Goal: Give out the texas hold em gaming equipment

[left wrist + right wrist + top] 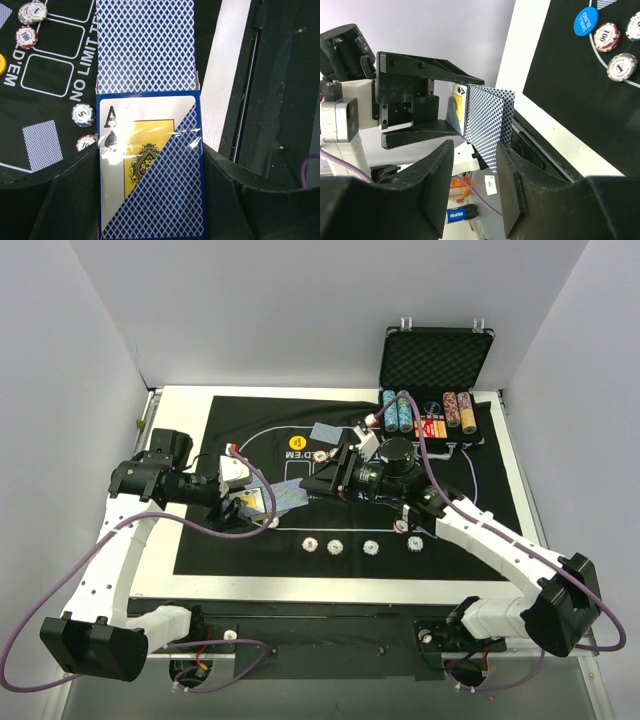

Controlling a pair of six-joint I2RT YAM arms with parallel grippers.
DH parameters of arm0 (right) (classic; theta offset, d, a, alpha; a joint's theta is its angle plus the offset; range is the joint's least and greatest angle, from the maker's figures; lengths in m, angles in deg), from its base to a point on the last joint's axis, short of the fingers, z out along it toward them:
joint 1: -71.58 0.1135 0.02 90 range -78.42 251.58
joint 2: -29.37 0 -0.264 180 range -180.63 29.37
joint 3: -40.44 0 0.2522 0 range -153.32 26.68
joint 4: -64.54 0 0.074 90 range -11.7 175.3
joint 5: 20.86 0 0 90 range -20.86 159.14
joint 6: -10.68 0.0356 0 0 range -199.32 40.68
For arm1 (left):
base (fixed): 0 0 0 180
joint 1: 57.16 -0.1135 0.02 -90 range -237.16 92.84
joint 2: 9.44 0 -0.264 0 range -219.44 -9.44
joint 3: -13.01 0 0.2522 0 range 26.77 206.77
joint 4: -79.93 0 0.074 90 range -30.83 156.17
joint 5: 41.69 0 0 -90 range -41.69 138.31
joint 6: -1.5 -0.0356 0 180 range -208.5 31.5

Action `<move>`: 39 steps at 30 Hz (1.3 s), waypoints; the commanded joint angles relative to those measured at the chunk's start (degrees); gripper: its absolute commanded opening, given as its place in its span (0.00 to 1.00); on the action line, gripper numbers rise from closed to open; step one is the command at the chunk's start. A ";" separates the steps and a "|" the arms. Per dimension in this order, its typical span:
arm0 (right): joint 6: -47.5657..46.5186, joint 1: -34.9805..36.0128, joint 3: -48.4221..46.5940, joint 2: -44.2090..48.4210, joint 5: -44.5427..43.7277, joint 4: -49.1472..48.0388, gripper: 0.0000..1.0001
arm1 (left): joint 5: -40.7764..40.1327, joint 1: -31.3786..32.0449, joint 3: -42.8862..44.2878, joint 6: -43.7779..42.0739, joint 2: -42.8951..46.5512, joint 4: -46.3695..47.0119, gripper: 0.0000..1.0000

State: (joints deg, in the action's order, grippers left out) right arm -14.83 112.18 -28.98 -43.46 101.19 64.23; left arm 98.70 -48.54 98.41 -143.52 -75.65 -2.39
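My left gripper (247,507) (150,162) is shut on a card deck box (150,175) with an ace of spades and a blue diamond pattern. One blue-backed card (145,45) (291,495) sticks out of its far end. My right gripper (325,478) (475,150) is open, its jaws on either side of that card's (487,125) corner, which lies close to the right finger (512,190). Striped poker chips (372,547) lie in a row on the black mat (230,430). A yellow button (296,442) and a blue button (585,22) also lie there.
The open black case (437,358) stands at the back right, with rows of stacked chips (398,410) in it. Cards lie on the mat. More chips (26,36) (606,37) lie near both grippers. The white table edge (225,75) runs alongside the mat.
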 commanded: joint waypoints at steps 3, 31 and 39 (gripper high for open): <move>1.34 0.45 1.08 1.47 1.61 -4.57 0.35 | 3.22 -0.19 0.52 0.01 1.44 2.37 0.12; 0.20 0.62 1.61 1.03 1.08 -4.83 0.35 | 3.14 -0.27 0.70 0.01 1.44 2.28 0.12; 0.82 1.06 1.69 -0.11 1.52 -6.41 0.34 | 3.31 -0.27 1.14 0.18 1.26 2.37 0.12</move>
State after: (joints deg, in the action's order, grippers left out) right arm -14.35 112.59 -26.97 -42.90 101.54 61.67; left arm 98.70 -48.54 98.36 -143.50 -75.55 -2.19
